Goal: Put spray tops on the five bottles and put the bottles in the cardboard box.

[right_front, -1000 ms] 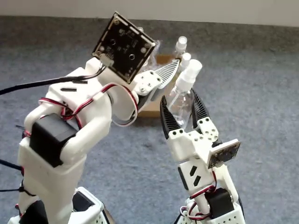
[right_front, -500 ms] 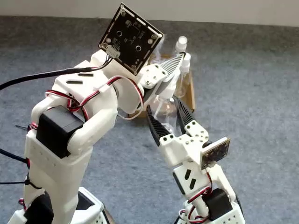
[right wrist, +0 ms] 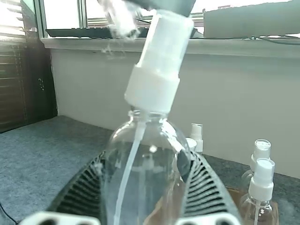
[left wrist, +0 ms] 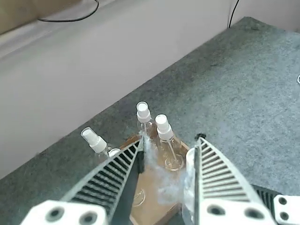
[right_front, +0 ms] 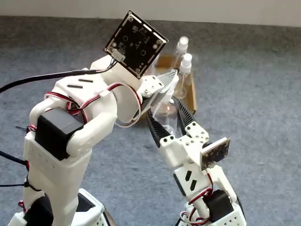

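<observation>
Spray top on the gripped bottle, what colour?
White spray top on the bottle, clearest in right wrist view.

Desk [right_front: 254, 94]: grey carpeted surface. Cardboard box [right_front: 191, 100] rests directly on it, flat on the carpet, just beyond the right end effector [right_front: 164, 109].

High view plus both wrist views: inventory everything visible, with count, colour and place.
Clear plastic bottle with white spray top: one, clear and white, between the right gripper's fingers, near the box.
Other clear spray-topped bottles: three plain, perhaps a fourth partly hidden, clear and white, upright in the box.
Cardboard box: one, brown, on the carpet beyond the arms.
Carpet: one, grey, under everything.
Left gripper: one, white with light fingers, open, at the held bottle's top.
Right gripper: one, white with dark fingers, shut on that bottle.
</observation>
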You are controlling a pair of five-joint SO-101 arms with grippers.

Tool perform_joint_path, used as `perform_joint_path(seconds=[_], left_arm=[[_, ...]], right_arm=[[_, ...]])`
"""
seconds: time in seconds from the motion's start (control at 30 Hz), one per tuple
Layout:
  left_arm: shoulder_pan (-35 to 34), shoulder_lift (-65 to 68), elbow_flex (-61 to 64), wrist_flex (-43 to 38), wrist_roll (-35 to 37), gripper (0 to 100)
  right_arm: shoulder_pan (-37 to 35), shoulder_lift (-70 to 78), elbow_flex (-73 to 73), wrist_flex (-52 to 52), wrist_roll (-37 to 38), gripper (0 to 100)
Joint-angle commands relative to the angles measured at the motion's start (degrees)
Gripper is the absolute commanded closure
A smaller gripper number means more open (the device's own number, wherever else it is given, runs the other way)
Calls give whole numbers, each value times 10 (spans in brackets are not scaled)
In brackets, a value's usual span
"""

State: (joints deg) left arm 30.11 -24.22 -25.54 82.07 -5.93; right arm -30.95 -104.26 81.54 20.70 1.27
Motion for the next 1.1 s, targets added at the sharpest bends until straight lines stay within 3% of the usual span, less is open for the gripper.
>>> perform_joint_path(seconds=[0.0,0.77,1.07], left_arm=[[-7,0,-7,12,-6,829],[-50,-1,1,29,-6,825],[-73,-1,-123,67,-27,825]], right_arm=[[-3,-6,-13,4,-3,988],[22,-7,-15,41,-2,993],[26,0,-15,40,-2,993]])
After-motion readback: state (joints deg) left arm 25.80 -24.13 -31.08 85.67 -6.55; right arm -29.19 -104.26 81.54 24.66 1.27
